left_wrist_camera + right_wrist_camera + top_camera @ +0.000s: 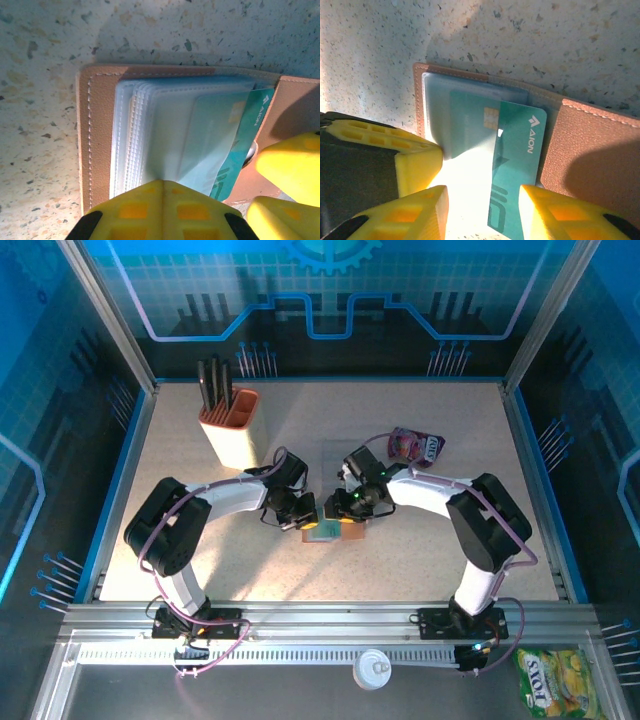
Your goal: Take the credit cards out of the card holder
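Observation:
The card holder (97,125) lies open on the speckled table, brown leather with a stack of clear sleeves. My left gripper (163,182) is shut, pinching the near edge of those sleeves. A teal credit card (517,150) marked AION sticks partly out of a sleeve towards my right gripper (484,195). That gripper is open, its fingers on either side of the card's free end, the right finger close to the card's edge. From above, both grippers (305,515) (350,505) meet over the card holder (352,533) at mid-table. The AION card's other end, with a chip, shows dimly inside the sleeve.
An orange-and-cream knife block (230,425) stands at the back left. A purple-pink snack pouch (415,447) lies behind the right arm. Off the table, past the near rail, sit a white lid (372,668) and a yellow-green snack bag (555,680).

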